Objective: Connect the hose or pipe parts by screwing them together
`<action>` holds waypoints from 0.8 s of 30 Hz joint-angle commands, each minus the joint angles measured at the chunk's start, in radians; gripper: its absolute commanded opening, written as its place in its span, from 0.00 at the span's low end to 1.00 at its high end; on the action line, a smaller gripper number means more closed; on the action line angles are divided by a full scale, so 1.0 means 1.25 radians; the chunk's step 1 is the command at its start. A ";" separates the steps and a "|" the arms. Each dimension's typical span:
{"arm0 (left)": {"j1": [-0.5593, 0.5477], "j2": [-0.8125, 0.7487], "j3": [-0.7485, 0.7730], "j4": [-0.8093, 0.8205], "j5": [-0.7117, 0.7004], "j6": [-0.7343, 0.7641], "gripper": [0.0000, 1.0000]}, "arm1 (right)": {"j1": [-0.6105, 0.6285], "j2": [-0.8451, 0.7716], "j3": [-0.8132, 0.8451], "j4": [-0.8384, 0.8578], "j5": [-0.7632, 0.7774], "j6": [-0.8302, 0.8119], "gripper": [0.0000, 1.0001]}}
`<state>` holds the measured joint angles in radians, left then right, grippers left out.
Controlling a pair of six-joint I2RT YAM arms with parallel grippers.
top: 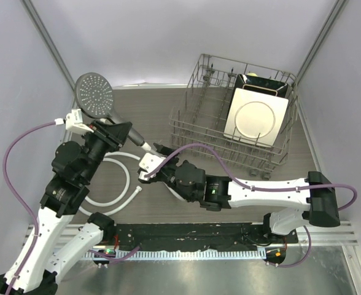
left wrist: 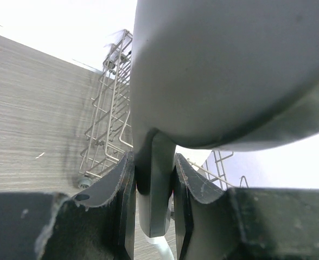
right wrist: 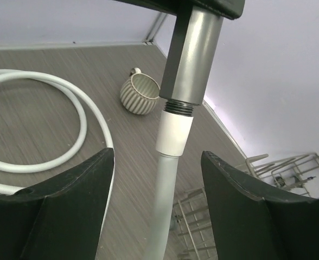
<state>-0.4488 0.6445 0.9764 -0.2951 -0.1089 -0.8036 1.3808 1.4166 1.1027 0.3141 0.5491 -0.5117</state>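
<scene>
The grey shower head [top: 94, 92] is held up off the table, its round perforated face pointing up. My left gripper [top: 115, 133] is shut on its straight handle [left wrist: 155, 184], which fills the gap between both pads. The white hose [top: 120, 184] lies coiled on the table, one end rising to the handle's tip. There the white end nut [right wrist: 174, 132] sits against the black threads [right wrist: 179, 106] of the handle [right wrist: 192, 54]. My right gripper [right wrist: 157, 157] is open, its jaws on either side of the hose just below the nut and touching nothing.
A wire dish rack [top: 196, 120] holding a white square plate [top: 254, 117] stands at the back right, close to my right arm. A small ribbed cup [right wrist: 140, 93] lies beyond the hose coil [right wrist: 78, 108]. Grey walls close in the table on both sides.
</scene>
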 commanded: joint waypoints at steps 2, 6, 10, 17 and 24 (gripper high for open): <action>0.002 -0.026 0.028 0.035 -0.037 0.012 0.00 | 0.013 0.017 0.043 0.092 0.093 -0.061 0.68; 0.003 -0.031 0.024 0.031 -0.031 -0.009 0.00 | 0.017 0.041 0.048 0.122 0.113 -0.090 0.63; 0.003 -0.037 0.019 0.027 -0.028 -0.023 0.00 | 0.018 0.053 0.058 0.132 0.102 -0.090 0.59; 0.002 -0.038 0.013 0.027 -0.018 -0.042 0.00 | 0.019 0.072 0.068 0.165 0.092 -0.106 0.49; 0.002 -0.039 0.004 0.034 -0.009 -0.054 0.00 | 0.021 0.078 0.075 0.182 0.087 -0.108 0.27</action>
<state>-0.4488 0.6056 0.9756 -0.3195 -0.1173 -0.8734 1.3979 1.5082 1.1450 0.4637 0.6521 -0.6422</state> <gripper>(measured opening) 0.296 0.359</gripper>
